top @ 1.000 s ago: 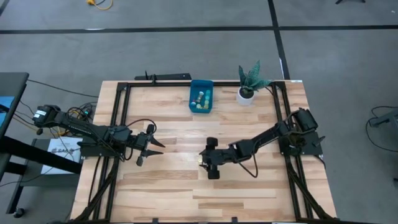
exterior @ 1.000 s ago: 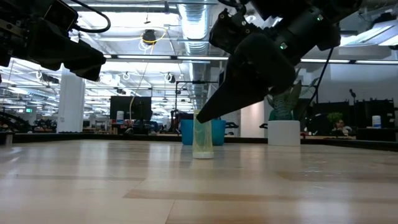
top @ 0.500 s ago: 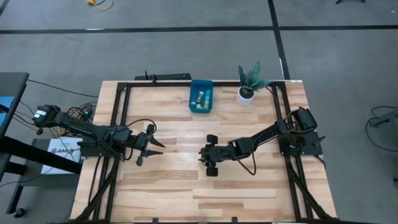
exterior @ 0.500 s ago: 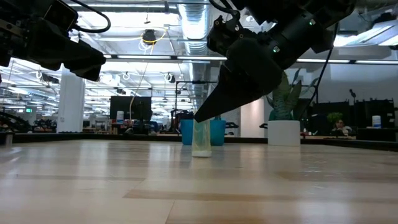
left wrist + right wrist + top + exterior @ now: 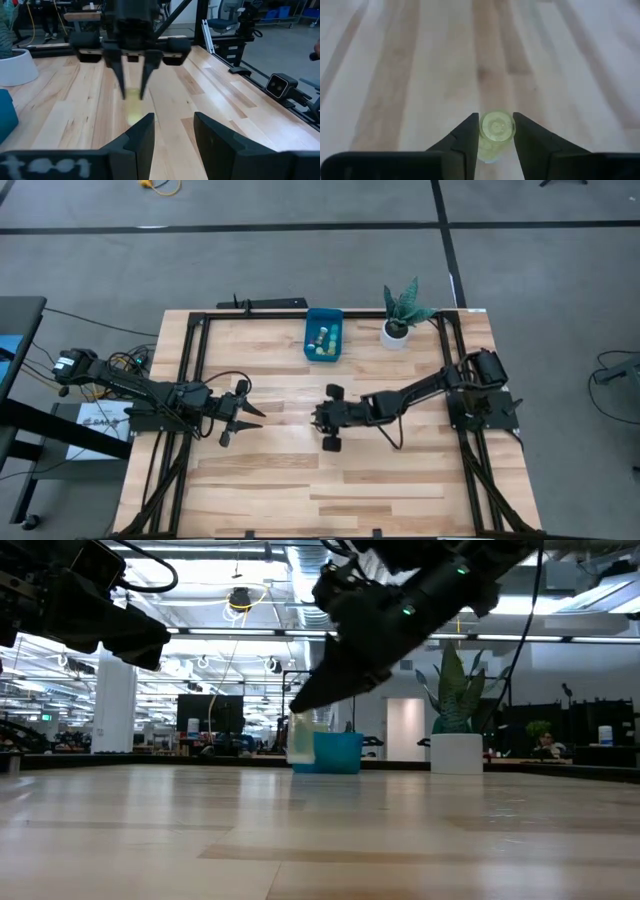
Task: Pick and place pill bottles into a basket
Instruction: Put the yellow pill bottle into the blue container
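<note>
The right tool, closed on a pale yellow bottle, had lifted it off the counter at frame centre (previously standing). Transfer toward the basket, upper centre, appeared underway. The left tool waited open.

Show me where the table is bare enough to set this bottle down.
Bare wood lies along the near edge of the table, below both arms, and between the blue basket and the right gripper, which holds the pale yellow bottle. The basket already holds bottles.

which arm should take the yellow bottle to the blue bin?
Right. Its gripper is shut on the yellow bottle, lifted off the table, facing the bin. The left gripper is open and empty.
</note>
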Tool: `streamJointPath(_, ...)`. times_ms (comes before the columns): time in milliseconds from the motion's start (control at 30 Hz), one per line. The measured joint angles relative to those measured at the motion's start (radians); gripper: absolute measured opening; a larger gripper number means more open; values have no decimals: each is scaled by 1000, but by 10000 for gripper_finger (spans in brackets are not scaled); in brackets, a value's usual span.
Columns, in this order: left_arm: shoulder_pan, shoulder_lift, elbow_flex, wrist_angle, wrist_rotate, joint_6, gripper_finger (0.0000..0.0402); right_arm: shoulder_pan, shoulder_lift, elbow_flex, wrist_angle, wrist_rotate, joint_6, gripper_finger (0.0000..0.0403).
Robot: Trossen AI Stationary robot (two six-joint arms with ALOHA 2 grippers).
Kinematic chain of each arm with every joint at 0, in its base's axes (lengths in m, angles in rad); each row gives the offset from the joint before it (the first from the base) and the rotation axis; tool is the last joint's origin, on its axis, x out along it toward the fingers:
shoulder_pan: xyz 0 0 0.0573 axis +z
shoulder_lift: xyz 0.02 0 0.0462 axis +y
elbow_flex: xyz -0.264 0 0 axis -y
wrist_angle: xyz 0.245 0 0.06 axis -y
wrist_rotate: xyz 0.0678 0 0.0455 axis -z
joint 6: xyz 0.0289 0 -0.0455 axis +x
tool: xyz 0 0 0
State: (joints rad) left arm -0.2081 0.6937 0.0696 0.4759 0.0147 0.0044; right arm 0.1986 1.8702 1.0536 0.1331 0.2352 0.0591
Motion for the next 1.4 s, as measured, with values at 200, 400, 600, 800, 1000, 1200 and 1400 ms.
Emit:
streamJointPath(200,0,0,0,0,-20,1,128,-87,0,133,-157,1,-78,96)
streamJointPath(400,0,0,0,1,-29,11,128,-201,0,274,-292,1,-172,100)
streamJointPath(600,0,0,0,10,-30,13,128,-341,0,405,-393,-4,-255,99)
streamJointPath(800,0,0,0,10,-30,25,128,-498,0,444,-421,-134,-270,100)
streamJointPath(1000,0,0,0,19,-33,56,128,-638,0,444,-470,-261,-270,101)
streamJointPath(1200,0,0,0,73,-79,87,128,-716,0,444,-446,-391,-270,102)
streamJointPath(1400,0,0,0,73,-83,128,128,-734,48,443,-450,-451,-280,102)
